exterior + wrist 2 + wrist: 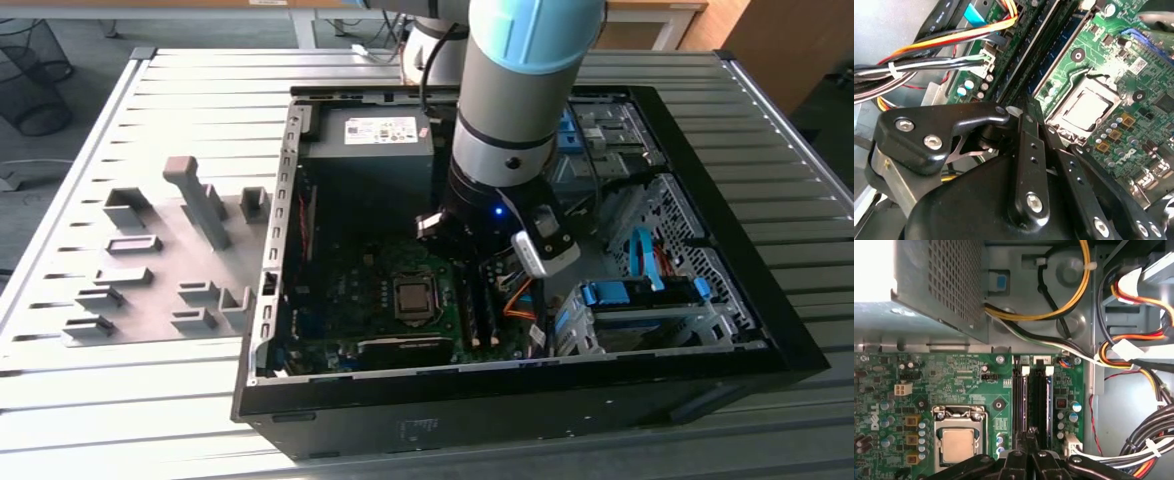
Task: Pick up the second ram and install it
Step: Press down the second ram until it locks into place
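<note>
My gripper hangs inside the open computer case, over the memory slots beside the CPU socket. In both wrist views its two black fingers are pressed together, and the gripper points straight down at the slots. A thin dark stick, the second ram, stands on edge in the slot in line with the fingertips. I cannot tell whether the tips pinch its top edge or only rest on it. Another thin stick sits in the neighbouring slot.
Grey holder blocks stand on the table at the exterior view's left. The power supply fills the case's far corner. Bundled orange, yellow and black cables run close beside the slots. A blue drive bay lies at the exterior view's right.
</note>
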